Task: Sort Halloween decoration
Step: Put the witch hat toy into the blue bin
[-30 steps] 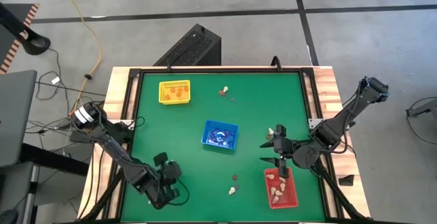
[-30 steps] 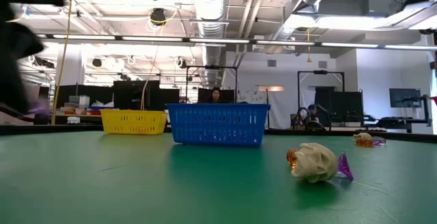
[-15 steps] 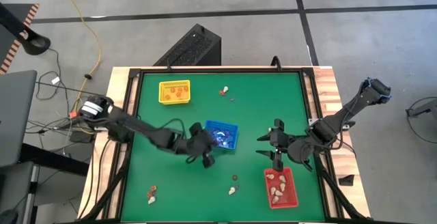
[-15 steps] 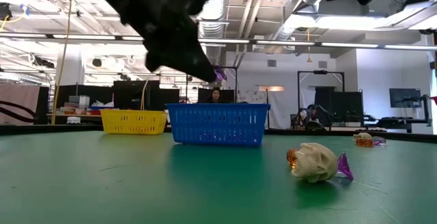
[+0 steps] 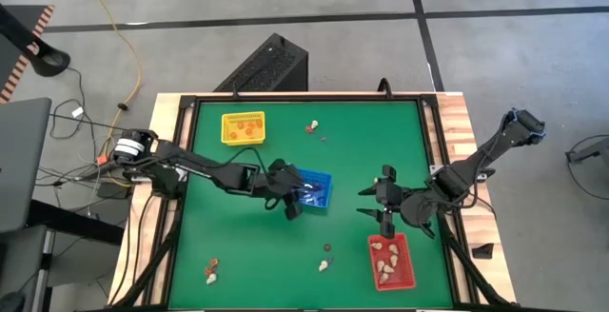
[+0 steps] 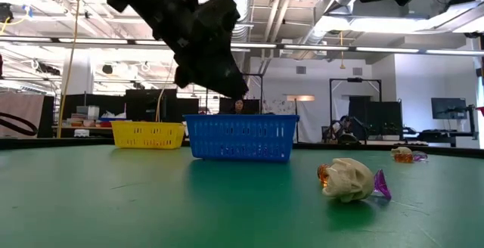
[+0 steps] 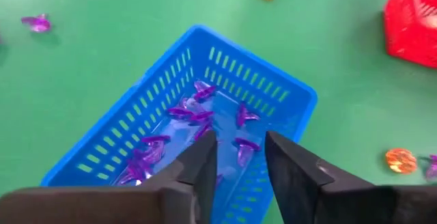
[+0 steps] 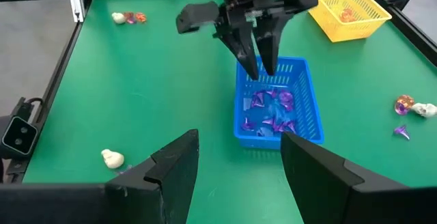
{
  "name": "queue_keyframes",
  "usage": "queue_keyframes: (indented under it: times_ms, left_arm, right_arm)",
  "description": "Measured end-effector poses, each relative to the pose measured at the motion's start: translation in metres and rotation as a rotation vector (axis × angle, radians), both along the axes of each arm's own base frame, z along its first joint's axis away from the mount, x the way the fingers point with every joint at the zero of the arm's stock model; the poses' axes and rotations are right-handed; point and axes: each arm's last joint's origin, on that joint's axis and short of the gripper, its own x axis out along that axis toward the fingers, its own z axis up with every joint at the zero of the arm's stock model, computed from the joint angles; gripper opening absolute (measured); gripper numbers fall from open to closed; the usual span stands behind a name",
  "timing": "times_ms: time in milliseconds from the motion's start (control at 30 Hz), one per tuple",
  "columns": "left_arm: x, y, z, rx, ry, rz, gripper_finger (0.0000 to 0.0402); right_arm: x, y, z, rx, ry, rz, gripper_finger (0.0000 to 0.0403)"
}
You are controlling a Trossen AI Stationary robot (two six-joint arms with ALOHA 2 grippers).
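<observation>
My left gripper [image 7: 240, 138] hangs open over the blue tray's [image 5: 320, 177] left end, fingers pointing down, nothing between them. Purple trinkets [image 7: 194, 111] lie on the tray floor below. The right wrist view shows this gripper [image 8: 261, 70] just above the tray's rim. My right gripper [image 5: 369, 204] waits open beyond the far end of the red tray [image 5: 411, 266], which holds cream trinkets [image 5: 384, 264]. Orange trinkets [image 5: 247, 129] lie in the yellow tray [image 5: 228, 120]. Loose trinkets rest on the mat: far middle [image 5: 311, 126], near middle [image 5: 325, 264], near left [image 5: 211, 272].
A raised black frame [image 5: 186, 160] borders the green mat [image 5: 381, 150]. In the low view a cream trinket with orange and purple pieces [image 6: 348, 178] lies close to the camera, right of the blue tray [image 6: 242, 138]. Bare mat stretches between the trays.
My left gripper has swung from the mat's near left corner toward the far right, up to the blue tray, and now hangs over its left end. A purple trinket that showed at its fingertips half a second ago is gone from them.
</observation>
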Motion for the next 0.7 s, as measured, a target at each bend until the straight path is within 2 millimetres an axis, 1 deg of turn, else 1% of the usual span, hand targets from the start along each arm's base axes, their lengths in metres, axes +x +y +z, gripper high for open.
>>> queue_keyframes:
  times_ms: [100,133,200,233,300,367,433,500,600,700]
  left_arm:
    - [-0.010,-0.006,0.017,0.038,-0.019,0.003,0.0125]
    - [-0.016,-0.012,0.024,0.091,-0.026,0.017,0.0126]
    - [-0.029,-0.029,0.033,0.226,-0.065,0.081,0.0127]
    - [-0.037,-0.039,0.034,0.292,-0.086,0.122,0.0127]
    - [-0.055,-0.053,0.030,0.382,-0.121,0.175,0.0128]
    - [-0.069,-0.065,0.022,0.386,-0.175,0.177,0.0128]
    - [-0.081,-0.074,0.011,0.362,-0.238,0.156,0.0128]
    - [-0.090,-0.080,0.001,0.360,-0.293,0.103,0.0128]
    - [-0.101,-0.079,-0.010,0.363,-0.368,0.034,0.0128]
    - [-0.110,-0.072,-0.019,0.402,-0.419,-0.019,0.0128]
  right_arm:
    - [0.000,-0.003,-0.010,0.000,0.021,-0.030,0.0239]
    - [0.000,-0.005,-0.014,-0.009,0.031,-0.039,0.0239]
    - [0.000,-0.008,-0.020,-0.019,0.049,-0.056,0.0239]
    - [0.001,-0.010,-0.022,-0.023,0.055,-0.065,0.0239]
    - [0.003,-0.015,-0.024,-0.010,0.058,-0.101,0.0239]
    - [0.008,-0.024,-0.023,0.020,0.045,-0.156,0.0239]
    - [0.016,-0.040,-0.021,0.064,0.050,-0.192,0.0239]
    - [0.030,-0.061,-0.026,0.066,0.082,-0.221,0.0239]
    - [0.053,-0.098,-0.040,0.057,0.147,-0.224,0.0239]
    - [0.072,-0.136,-0.056,0.033,0.188,-0.176,0.0239]
